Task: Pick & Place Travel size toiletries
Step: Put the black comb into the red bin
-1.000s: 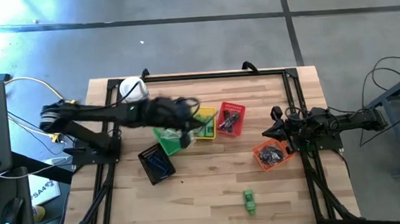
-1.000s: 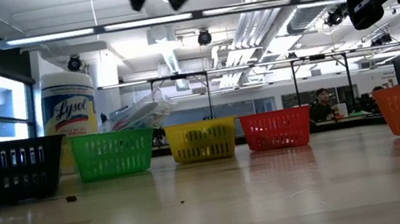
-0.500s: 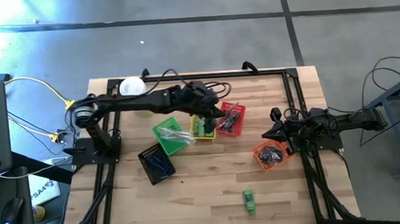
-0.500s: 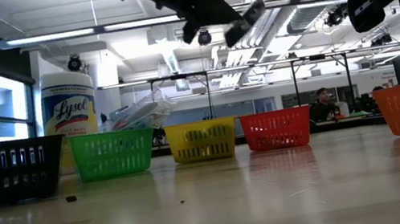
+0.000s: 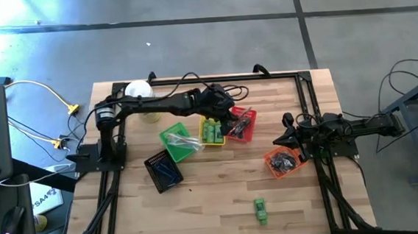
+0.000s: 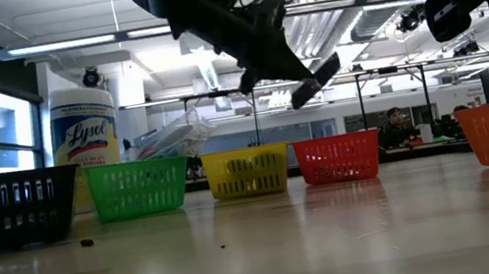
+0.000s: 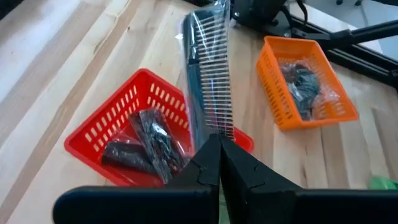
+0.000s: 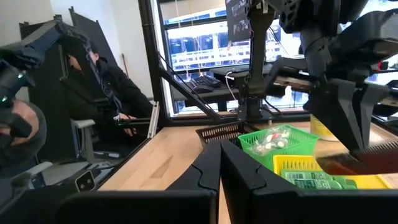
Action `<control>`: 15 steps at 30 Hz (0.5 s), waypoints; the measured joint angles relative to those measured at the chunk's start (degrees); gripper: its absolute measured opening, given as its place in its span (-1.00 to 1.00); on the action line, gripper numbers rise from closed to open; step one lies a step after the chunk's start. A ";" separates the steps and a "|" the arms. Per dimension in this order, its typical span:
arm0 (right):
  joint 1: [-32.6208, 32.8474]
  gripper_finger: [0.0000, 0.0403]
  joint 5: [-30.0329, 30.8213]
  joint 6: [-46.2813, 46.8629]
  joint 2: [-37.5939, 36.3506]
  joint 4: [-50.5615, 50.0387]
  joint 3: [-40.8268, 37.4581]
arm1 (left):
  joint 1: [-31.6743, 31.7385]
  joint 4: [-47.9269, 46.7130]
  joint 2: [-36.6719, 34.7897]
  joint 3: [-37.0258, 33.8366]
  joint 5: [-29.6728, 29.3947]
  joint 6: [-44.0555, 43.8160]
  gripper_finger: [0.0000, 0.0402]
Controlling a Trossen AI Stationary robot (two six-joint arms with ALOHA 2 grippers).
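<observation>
Above the red basket (image 7: 124, 134), my left end effector (image 7: 217, 149) pinches a light, stiff wrapped comb (image 7: 208, 81) by its end; slippery film.

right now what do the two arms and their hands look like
Both arms are dark, black jointed links. The left arm has a pale silver ring at one joint and a thin black cable looping above it. Each hand, left hand and right hand, ends in two flat black tapered fingers.
</observation>
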 joint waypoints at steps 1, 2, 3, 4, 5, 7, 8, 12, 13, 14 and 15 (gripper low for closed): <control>-0.01 -0.99 0.23 0.00 0.00 0.00 0.01 | 0.03 0.84 0.63 -0.01 0.01 -0.05 -1.00; -0.02 -0.99 0.38 -0.01 0.00 0.02 0.01 | 0.04 1.99 1.31 -0.01 0.03 -0.05 -1.00; 0.00 -0.99 0.38 -0.02 0.00 0.13 0.00 | 0.04 2.77 1.88 0.03 0.03 -0.10 -1.00; 0.00 -0.99 0.38 -0.02 0.00 0.22 0.01 | 0.06 3.12 2.45 0.03 0.06 -0.14 -1.00; -0.02 -0.99 0.40 0.00 0.00 0.24 0.02 | 0.22 3.84 3.19 0.03 0.18 -0.16 -1.00; -0.02 -0.99 0.38 0.00 0.00 0.24 0.00 | 0.22 5.26 4.24 0.01 0.21 -0.79 -1.00; -0.02 -0.99 0.36 -0.02 0.00 0.24 0.00 | 0.26 5.31 4.61 -0.03 0.20 -1.13 -1.00; -0.01 -0.99 0.29 -0.01 0.00 0.27 0.02 | 0.60 6.32 6.29 0.01 0.18 -1.16 -1.00; -0.02 -0.99 0.27 -0.02 0.00 0.26 0.01 | 0.59 6.65 6.88 0.01 0.11 -1.16 -1.00; -0.02 -0.99 0.27 -0.02 0.00 0.27 0.01 | 0.61 6.92 7.40 0.01 0.03 -1.15 -1.00; -0.02 -0.99 0.27 -0.02 0.00 0.28 0.02 | 0.66 7.10 7.85 0.01 -0.07 -1.16 -1.00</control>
